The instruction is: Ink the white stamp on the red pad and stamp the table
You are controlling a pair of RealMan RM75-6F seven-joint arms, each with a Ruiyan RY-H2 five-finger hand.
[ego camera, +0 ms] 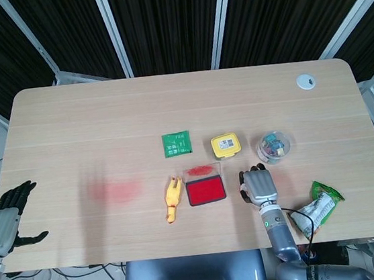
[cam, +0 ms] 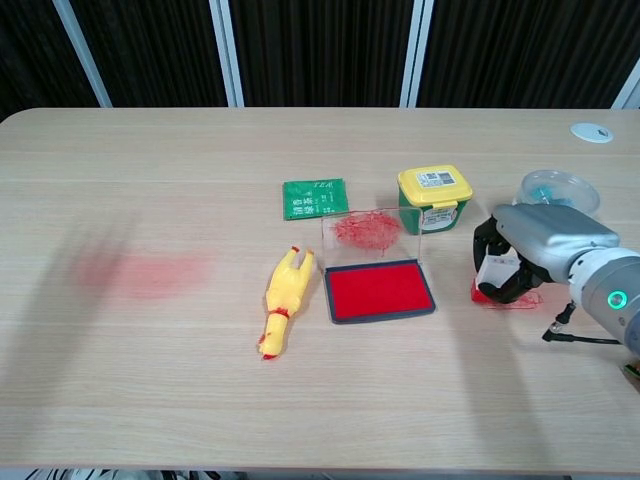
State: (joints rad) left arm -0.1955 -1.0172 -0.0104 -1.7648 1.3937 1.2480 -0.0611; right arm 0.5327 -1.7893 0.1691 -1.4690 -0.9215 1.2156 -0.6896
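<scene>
Pickup step: right hand fingers curled around white stamp, right of red pad. Next, presumably: lift, carry left onto pad, press.

Left hand far left of pad, fingers spread, holding nothing.

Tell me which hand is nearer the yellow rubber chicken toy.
Right. The right hand sits just beyond the red ink pad from the yellow rubber chicken toy; the left hand hangs off the table's far left edge.

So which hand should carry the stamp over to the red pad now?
Right. The right hand already holds the white stamp just beside the red pad, while the left hand sits open off the table's far left edge.
</scene>
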